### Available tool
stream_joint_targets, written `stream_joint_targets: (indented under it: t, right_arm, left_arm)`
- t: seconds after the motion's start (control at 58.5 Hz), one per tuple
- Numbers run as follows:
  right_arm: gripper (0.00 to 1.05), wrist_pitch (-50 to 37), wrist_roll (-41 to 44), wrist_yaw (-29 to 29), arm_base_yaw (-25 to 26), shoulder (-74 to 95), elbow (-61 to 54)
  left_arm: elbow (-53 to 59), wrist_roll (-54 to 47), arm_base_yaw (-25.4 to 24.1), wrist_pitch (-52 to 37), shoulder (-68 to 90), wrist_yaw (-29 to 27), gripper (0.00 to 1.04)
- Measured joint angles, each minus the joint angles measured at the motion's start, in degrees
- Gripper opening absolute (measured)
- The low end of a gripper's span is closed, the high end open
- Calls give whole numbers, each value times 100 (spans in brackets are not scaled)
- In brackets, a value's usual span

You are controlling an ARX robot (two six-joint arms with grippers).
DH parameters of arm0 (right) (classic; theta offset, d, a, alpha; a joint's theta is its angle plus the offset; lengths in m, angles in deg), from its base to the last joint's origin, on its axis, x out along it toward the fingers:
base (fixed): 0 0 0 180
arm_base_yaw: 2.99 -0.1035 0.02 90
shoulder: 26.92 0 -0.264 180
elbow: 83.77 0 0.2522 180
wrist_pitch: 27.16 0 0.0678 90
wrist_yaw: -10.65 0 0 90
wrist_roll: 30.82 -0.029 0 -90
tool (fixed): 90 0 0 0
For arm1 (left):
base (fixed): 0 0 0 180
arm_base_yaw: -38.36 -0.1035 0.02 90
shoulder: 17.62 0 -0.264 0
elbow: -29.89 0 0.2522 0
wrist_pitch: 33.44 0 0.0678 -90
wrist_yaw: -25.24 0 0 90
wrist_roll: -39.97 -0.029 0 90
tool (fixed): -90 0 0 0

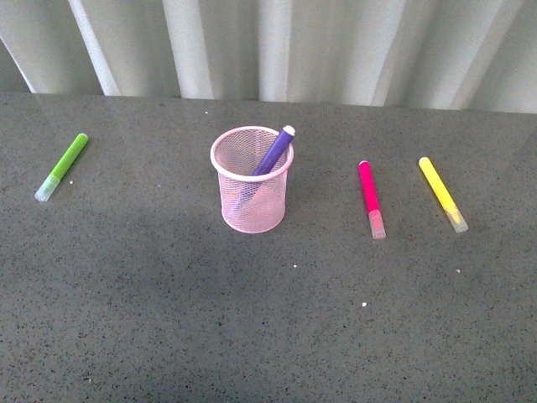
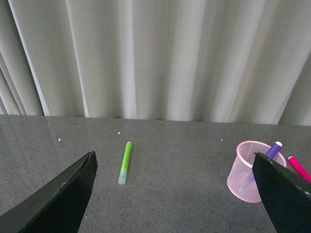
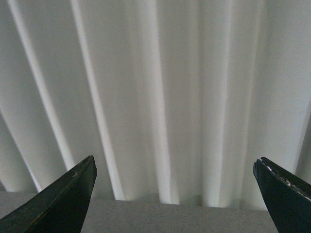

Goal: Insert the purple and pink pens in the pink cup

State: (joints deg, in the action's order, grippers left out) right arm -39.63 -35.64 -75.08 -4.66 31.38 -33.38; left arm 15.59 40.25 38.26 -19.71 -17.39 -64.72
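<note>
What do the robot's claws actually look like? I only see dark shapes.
The left claw and right claw each show two matt black, wedge-shaped fingers tapering to blunt tips. Small pale scuffs dot their edges. No cables, markings or arm links are visible.

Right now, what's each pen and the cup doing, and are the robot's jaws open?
pink cup: upright, holding only the purple pen.
purple pen: inside the cup, leaning on its rim, top sticking out.
pink pen: lying flat outside the cup, capped.
lime green marker: lying flat, capped.
yellow marker: lying flat, capped.
left gripper: jaws open, empty.
right gripper: jaws open, empty.
</note>
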Motion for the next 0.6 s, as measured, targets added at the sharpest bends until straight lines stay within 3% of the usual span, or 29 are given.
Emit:
stream_joint_targets:
  t: [0.171, 0.376, 0.599]
  right_arm:
    - [98, 1091, 210, -599, -229, 2612, 1904]
    - [98, 3412, 175, -723, -728, 5390, 3864]
    - [98, 3886, -181, -721, -1088, 6328, 4341]
  left_arm:
    - [0, 0, 0, 0, 0, -2, 98]
    - [0, 0, 0, 0, 0, -2, 98]
    - [0, 0, 0, 0, 0, -2, 98]
